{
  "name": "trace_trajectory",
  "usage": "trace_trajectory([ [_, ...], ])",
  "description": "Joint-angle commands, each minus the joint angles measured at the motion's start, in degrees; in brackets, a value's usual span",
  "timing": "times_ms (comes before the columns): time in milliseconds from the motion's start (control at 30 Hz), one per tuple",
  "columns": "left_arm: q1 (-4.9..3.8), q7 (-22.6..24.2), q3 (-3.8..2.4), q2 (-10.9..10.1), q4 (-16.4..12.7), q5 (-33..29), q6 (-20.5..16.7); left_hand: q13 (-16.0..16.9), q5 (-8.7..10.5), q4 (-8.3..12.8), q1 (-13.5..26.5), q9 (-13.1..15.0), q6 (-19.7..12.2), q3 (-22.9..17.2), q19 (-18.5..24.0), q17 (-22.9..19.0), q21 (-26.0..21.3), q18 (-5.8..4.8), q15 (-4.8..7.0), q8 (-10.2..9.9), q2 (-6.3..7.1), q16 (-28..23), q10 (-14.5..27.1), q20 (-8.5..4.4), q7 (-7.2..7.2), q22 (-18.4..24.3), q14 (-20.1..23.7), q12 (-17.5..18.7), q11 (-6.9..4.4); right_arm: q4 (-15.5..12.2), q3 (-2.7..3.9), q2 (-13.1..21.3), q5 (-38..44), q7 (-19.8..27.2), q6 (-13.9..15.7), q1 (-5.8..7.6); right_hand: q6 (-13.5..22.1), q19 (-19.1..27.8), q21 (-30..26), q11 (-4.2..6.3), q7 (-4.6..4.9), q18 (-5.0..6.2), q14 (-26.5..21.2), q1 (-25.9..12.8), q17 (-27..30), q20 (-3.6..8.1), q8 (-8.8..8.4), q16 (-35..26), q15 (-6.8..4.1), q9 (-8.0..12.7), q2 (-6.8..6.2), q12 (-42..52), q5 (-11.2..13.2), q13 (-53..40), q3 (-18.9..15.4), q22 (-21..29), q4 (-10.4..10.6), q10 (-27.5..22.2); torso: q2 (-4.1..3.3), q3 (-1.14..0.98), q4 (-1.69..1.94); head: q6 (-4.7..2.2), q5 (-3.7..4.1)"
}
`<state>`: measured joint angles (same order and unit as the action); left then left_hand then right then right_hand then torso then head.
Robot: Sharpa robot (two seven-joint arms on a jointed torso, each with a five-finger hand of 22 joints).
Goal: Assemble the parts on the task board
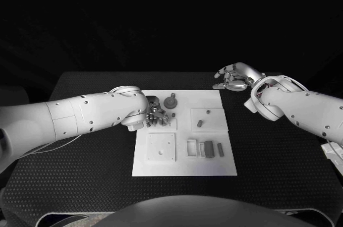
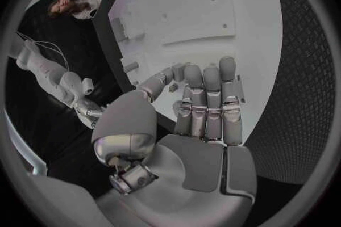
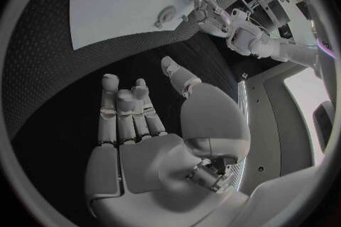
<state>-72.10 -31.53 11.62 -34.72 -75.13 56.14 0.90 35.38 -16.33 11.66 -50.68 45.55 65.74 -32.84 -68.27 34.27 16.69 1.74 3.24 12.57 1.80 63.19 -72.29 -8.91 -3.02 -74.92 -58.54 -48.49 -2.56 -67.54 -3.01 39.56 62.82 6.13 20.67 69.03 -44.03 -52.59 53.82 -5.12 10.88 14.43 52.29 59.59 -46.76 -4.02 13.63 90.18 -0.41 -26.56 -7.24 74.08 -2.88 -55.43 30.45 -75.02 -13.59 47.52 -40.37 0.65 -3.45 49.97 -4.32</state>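
Observation:
The white task board (image 1: 214, 165) lies mid-table. My left hand (image 1: 156, 117) is down on its far left part, fingers together and pointing at the board (image 2: 213, 5). A small grey piece (image 2: 173, 87) sits by the thumb and finger tips; whether it is pinched is unclear. A round grey part (image 1: 170, 102) stands just beyond that hand. My right hand (image 1: 234, 78) hovers over the black table past the board's far right corner, fingers apart (image 3: 124, 113), holding nothing.
A raised square plate (image 1: 161, 146) sits on the board's near left. Several grey parts (image 1: 207, 148) lie in a row at its near right, and a small part (image 1: 200, 122) lies on the far right panel. Black table surrounds the board.

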Motion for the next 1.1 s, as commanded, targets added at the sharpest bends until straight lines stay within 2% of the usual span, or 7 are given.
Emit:
trace_trajectory([
  [33, 0.03, -0.19, 0.01, 0.09, 0.00, 0.15, 1.01, 0.01, 0.32, 4.82, -3.45, 1.51, -0.48, -5.18, 0.33, -0.10, 0.21, 0.64, -0.08, 0.34, -3.86, 0.19, -0.20, 0.08, 0.01, -1.34, 0.38, -0.24, -0.63, 0.01, 0.01, -0.07, 0.08, 0.35, -0.64, -0.09, 0.02, 0.24, -0.26, -0.08, 0.64, 0.57, 0.09, -0.47, 0.09, -0.04, 0.32, 0.34, -0.39, 0.08, 0.00, 0.32, 0.01, 0.06, 0.06, -0.81, 0.30, -0.36, -0.01, 0.01, 0.06, 0.03, -0.12],
  [200, 0.05, -0.30, 0.05, 0.06, -0.01, 0.22, 1.38, 0.01, 0.40, 4.85, -3.49, 1.50, -0.50, -5.19, 0.36, -0.11, 0.22, 0.64, -0.08, 0.32, -3.79, 0.19, -0.18, 0.08, 0.00, -1.34, 0.39, -0.25, -0.62, -0.02, 0.01, -0.06, 0.08, 0.33, -0.63, -0.12, 0.03, 0.24, -0.26, -0.08, 0.64, 0.57, 0.08, -0.46, 0.10, -0.04, 0.32, 0.35, -0.39, 0.08, 0.00, 0.33, 0.01, 0.08, 0.06, -0.81, 0.31, -0.37, 0.00, 0.00, 0.01, 0.03, -0.43],
  [500, 0.26, -0.23, 0.08, 0.28, 0.27, 0.11, 1.27, 0.00, 0.69, 4.80, -3.50, 1.46, -0.55, -5.19, 0.39, -0.12, 0.24, 0.64, -0.09, 0.24, -3.80, 0.20, -0.14, 0.09, -0.03, -1.33, 0.42, -0.26, -0.59, -0.02, 0.01, -0.03, 0.08, 0.32, -0.63, -0.12, 0.04, 0.24, -0.26, -0.08, 0.64, 0.57, 0.08, -0.44, 0.11, -0.03, 0.33, 0.36, -0.39, 0.09, 0.00, 0.35, 0.01, 0.10, 0.07, -0.81, 0.30, -0.38, 0.00, 0.03, 0.00, 0.03, -0.34],
  [833, 0.27, 0.03, 0.11, 0.37, 0.41, 0.06, -0.07, 0.02, 3.17, 4.77, -3.61, 1.24, -0.72, -5.24, 0.61, -0.26, 0.31, 0.63, -0.13, -0.15, -4.09, 0.20, 0.17, 0.14, -0.18, -1.29, 0.61, -0.33, -0.45, -0.04, 0.01, -0.02, 0.08, 0.31, -0.64, -0.12, 0.04, 0.24, -0.26, -0.08, 0.64, 0.57, 0.07, -0.43, 0.12, -0.03, 0.34, 0.37, -0.39, 0.10, -0.01, 0.37, 0.01, 0.13, 0.07, -0.82, 0.31, -0.39, -0.02, 0.00, 0.01, 0.03, -0.26],
  [1100, 0.31, 0.23, 0.12, 0.37, 0.39, 0.06, 0.20, 0.04, 3.45, 4.80, -3.69, 1.21, -0.72, -5.28, 0.62, -0.28, 0.33, 0.64, -0.13, -0.19, -4.11, 0.20, 0.19, 0.13, -0.18, -1.29, 0.62, -0.35, -0.45, -0.03, 0.01, -0.04, 0.08, 0.34, -0.63, -0.12, 0.05, 0.24, -0.26, -0.08, 0.64, 0.57, 0.07, -0.43, 0.14, -0.03, 0.35, 0.38, -0.38, 0.11, 0.00, 0.39, 0.01, 0.15, 0.07, -0.82, 0.32, -0.40, 0.00, 0.02, 0.00, 0.03, -0.20],
])
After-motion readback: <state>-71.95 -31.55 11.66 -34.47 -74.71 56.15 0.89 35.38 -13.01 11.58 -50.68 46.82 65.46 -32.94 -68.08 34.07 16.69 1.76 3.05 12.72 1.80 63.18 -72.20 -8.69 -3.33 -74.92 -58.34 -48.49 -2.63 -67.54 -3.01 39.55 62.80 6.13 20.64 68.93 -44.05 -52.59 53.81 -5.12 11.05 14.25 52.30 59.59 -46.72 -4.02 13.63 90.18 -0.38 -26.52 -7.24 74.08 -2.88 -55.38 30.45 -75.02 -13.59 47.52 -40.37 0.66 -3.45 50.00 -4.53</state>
